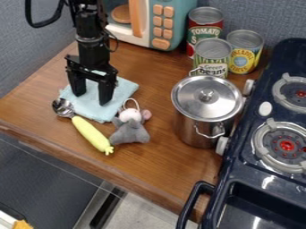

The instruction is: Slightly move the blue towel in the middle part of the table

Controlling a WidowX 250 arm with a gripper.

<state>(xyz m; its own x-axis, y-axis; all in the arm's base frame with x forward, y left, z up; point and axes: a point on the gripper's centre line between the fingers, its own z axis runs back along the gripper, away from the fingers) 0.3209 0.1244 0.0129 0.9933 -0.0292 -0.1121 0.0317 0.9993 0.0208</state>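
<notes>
You had the gripper (91,98) at the blue towel (124,91), fingers apart, the cloth lying just beside the plush mouse (130,127). Prob. slide step; you needed to press the open fingers on the cloth and drag it slightly w/o disturbing the mouse.

Here we are on the table (161,161), with the towel (122,91) left of the frame's centre, the spoon (91,134) running along its lower-left side and down past it, and the toy mouse (130,132) right of the spoon's handle, at the towel's lower-right side. Across to the right we have the pot (200,127) with its lid (206,95) on, three cans (212,56) grouped behind it, and the toy microwave (173,10) at the top, left of those cans. Down our right edge runs the stove (236,179), beside the pot.
</notes>
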